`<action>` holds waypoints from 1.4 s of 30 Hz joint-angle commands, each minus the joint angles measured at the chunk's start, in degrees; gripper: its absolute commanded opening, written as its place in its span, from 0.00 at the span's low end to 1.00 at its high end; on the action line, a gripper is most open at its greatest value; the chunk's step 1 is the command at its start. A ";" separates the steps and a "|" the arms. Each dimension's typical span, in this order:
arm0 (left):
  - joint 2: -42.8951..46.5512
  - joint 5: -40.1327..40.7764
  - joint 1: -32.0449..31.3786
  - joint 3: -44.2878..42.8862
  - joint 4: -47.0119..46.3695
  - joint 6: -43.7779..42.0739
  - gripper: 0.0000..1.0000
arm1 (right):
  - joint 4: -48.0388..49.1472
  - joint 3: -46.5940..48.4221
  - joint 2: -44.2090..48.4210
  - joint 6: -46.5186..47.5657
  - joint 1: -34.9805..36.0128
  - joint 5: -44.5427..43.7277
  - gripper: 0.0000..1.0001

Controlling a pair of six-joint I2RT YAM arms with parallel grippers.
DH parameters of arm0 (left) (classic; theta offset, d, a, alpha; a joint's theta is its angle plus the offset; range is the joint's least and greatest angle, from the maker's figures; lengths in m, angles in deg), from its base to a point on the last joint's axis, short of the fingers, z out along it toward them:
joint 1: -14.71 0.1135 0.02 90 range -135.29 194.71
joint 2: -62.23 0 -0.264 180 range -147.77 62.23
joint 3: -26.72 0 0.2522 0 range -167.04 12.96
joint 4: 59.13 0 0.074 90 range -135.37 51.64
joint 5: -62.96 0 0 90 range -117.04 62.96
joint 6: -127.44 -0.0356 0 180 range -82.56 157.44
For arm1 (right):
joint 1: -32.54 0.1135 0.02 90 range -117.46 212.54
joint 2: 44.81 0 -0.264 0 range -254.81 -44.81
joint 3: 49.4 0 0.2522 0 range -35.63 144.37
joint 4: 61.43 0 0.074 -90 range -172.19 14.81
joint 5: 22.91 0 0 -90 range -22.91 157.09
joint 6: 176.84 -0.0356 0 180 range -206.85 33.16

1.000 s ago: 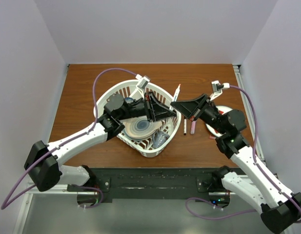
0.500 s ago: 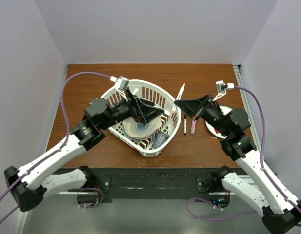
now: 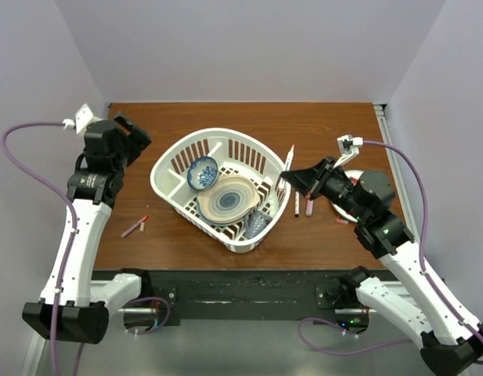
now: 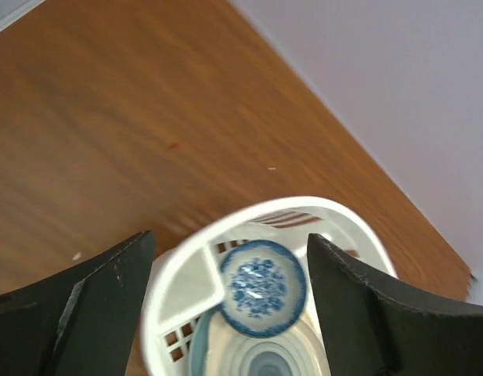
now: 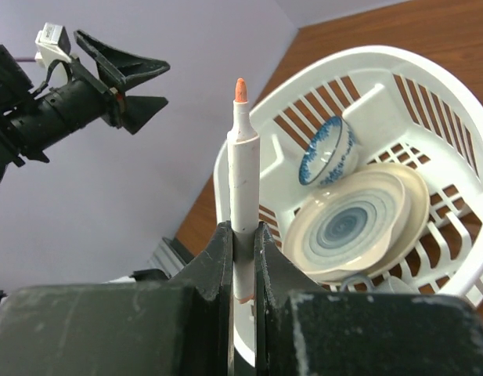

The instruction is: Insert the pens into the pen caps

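Top view: the left arm has swung off the basket [image 3: 225, 133] to the upper left of the frame. The left gripper [image 3: 134, 130] has gone from nearly closed to spread apart, and holds nothing. The right gripper [image 3: 289, 175] has stayed centre-right, clamped on a white pen [image 3: 290, 157]. We read this as no cap offered to that pen, so the left arm needs to fetch one. A second white pen [image 3: 296, 205] and a pink piece [image 3: 309, 207] lie just right of the basket. A pink stick [image 3: 134, 229] lies lower left; pen or cap, we can't tell. The basket holds a blue bowl [image 3: 202, 172], ringed plate [image 3: 229, 198] and cup [image 3: 257, 223]; we see no pens or caps in it

Left wrist view: fingers wide, bare, bowl between them at bottom centre, picture blurred

Right wrist view: jaws tight on the pen barrel, orange tip up, uncapped, basket to the right
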 commanded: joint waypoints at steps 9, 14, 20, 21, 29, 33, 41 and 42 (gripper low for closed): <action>1.44 7.66 12.74 21.79 14.32 13.87 0.70 | -6.80 1.96 1.45 3.28 -0.01 -1.66 0.00; 2.86 -0.58 12.74 31.27 8.79 15.72 0.64 | -7.33 2.57 1.55 2.93 0.08 -1.22 0.00; -2.24 -4.49 12.74 36.13 5.18 14.32 0.58 | -8.65 3.98 2.33 3.02 0.08 -1.57 0.00; -2.50 -3.35 12.74 35.96 5.18 14.05 0.58 | -8.91 3.98 2.69 3.02 -0.01 -1.57 0.00; -3.29 2.20 12.83 35.86 3.07 9.57 0.57 | -9.79 4.33 3.92 2.84 0.08 -2.89 0.00; -6.10 1.67 12.74 35.87 1.23 7.37 0.54 | -9.88 3.98 4.01 2.67 -0.01 -3.42 0.00; -7.78 3.52 12.74 36.66 -1.14 5.00 0.52 | -10.05 3.62 4.27 2.66 0.08 -4.30 0.00; -8.04 3.00 12.74 36.83 -1.84 4.39 0.52 | -10.05 3.62 4.36 2.66 -0.01 -4.30 0.00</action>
